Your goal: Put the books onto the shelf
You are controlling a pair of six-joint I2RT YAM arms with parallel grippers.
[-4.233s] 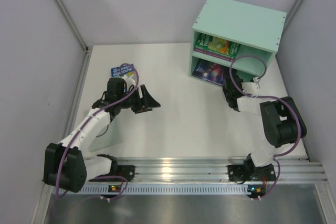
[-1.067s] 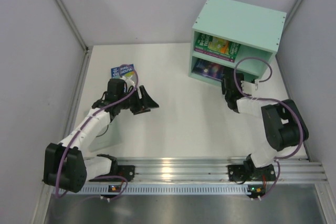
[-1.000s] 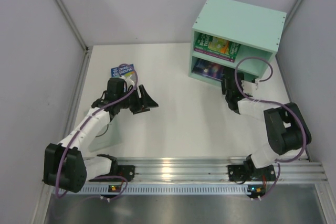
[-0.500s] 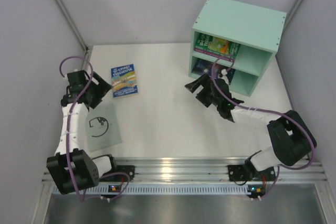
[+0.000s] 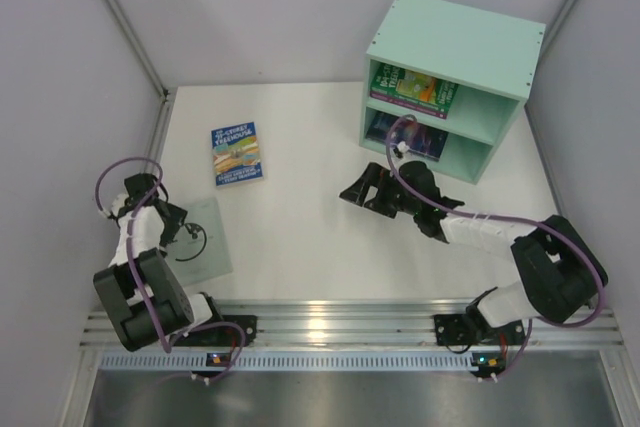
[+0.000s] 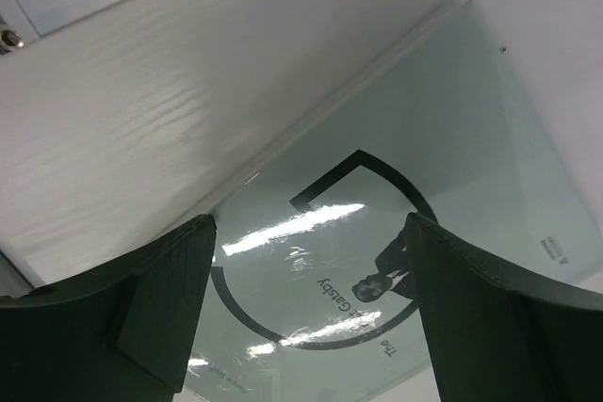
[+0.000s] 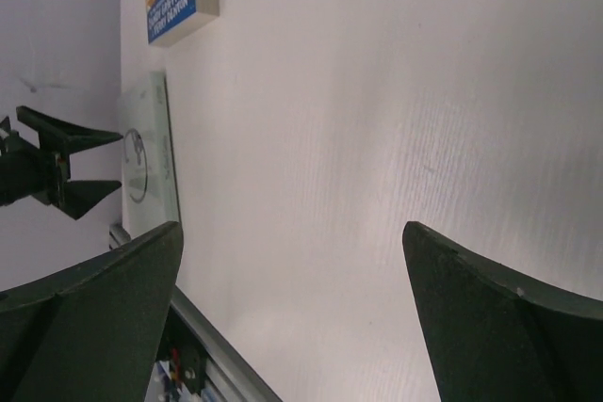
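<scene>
The left gripper [image 6: 309,229], jaws apart, hangs over the glossy pale-green paperback [image 5: 205,252] lying flat at the table's [image 5: 320,237] near-left; judged light, floppy, slippery, best pinched along one edge; right gripper [image 7: 290,229] likewise spread.

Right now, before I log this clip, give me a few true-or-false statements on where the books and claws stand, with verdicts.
1. The blue book lies flat on the table. True.
2. The right claw grips a book. False: it is open and empty, over bare table.
3. The shelf has a green book in its upper compartment. True.
4. The left claw is shut on the pale green book. False: it is open above that book.
5. The shelf's lower compartment is empty. False: a dark book is inside it.
</scene>
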